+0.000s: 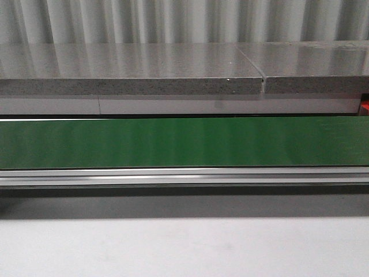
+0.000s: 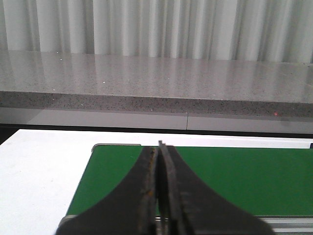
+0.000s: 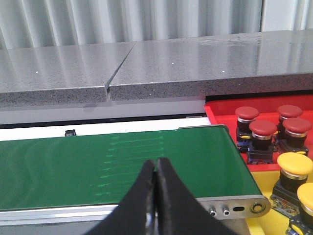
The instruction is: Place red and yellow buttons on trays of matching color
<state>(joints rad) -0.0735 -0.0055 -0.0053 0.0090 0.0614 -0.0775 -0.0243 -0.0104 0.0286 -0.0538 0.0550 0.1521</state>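
In the right wrist view several red buttons (image 3: 263, 129) stand on the red tray (image 3: 220, 111) beyond the belt's end. Beside it, two yellow buttons (image 3: 294, 164) stand on the yellow tray (image 3: 266, 223). My right gripper (image 3: 156, 162) is shut and empty, held over the near edge of the green conveyor belt (image 3: 112, 161). Over the other end of the belt (image 2: 254, 176), my left gripper (image 2: 159, 147) is likewise shut, with nothing between its fingers. The front view shows only the bare belt (image 1: 184, 141); neither gripper appears there.
A grey stone counter (image 1: 132, 72) runs behind the belt, with curtains behind it. An aluminium rail (image 1: 184, 176) edges the belt's near side. A white table surface (image 2: 39, 176) lies past the belt's left end.
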